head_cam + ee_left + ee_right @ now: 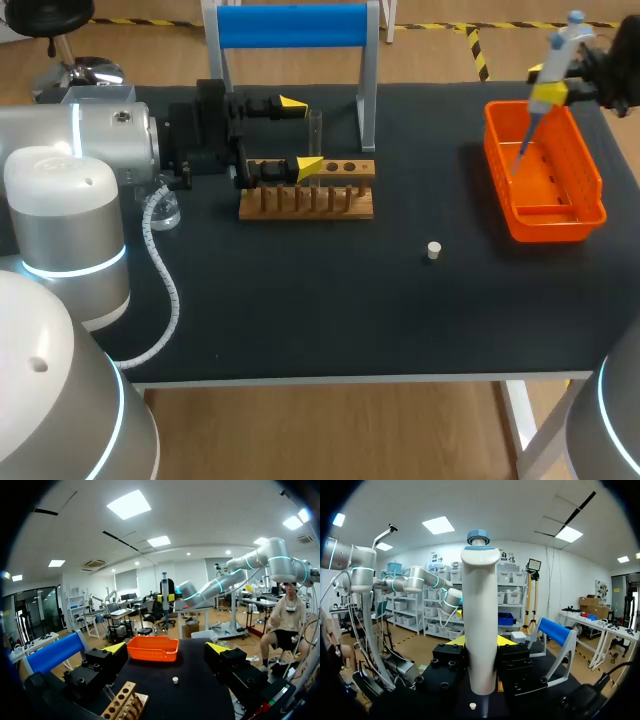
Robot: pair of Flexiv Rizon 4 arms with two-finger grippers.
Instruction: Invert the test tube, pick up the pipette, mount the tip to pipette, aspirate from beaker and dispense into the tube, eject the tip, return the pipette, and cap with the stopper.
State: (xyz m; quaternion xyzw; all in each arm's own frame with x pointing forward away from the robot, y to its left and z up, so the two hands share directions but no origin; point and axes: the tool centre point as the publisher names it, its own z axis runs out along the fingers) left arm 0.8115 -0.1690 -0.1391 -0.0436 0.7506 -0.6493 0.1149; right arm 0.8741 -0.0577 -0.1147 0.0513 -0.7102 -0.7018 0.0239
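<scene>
White pipette (480,620) largely hides right gripper (480,649) tips.

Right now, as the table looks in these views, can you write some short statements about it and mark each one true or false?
1. The right gripper is shut on the pipette, upright over the orange basket. True.
2. The stopper sits in a hole of the wooden rack. False: it lies on the bare table, between the rack and the basket.
3. The left gripper is open, its yellow tips just beside the rack. True.
4. The beaker stands inside the orange basket. False: it stands on the table next to the left arm, on the rack's other side from the basket.
</scene>
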